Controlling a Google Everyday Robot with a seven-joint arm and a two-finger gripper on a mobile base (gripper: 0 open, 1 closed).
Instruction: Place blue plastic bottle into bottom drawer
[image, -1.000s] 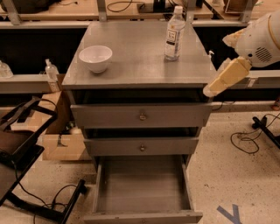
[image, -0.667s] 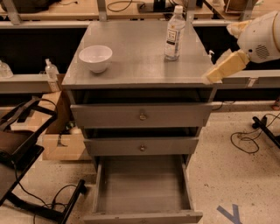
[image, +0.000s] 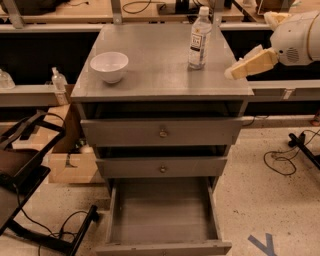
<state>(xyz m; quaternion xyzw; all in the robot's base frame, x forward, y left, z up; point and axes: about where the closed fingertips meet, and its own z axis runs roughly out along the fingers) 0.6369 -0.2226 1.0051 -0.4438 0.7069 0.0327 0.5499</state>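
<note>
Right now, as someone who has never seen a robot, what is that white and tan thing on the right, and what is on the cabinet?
The white shape at the right edge is a robot arm. The tan piece at its tip is the end effector, the part that grasps. It hangs beside the right edge of the grey cabinet top and holds nothing. The single picture looks down at the cabinet's front; where the camera is mounted is not known. On top stand a white bowl at the left and a water bottle at the back right, apart from the end effector. Below, the bottom drawer is pulled out.
</note>
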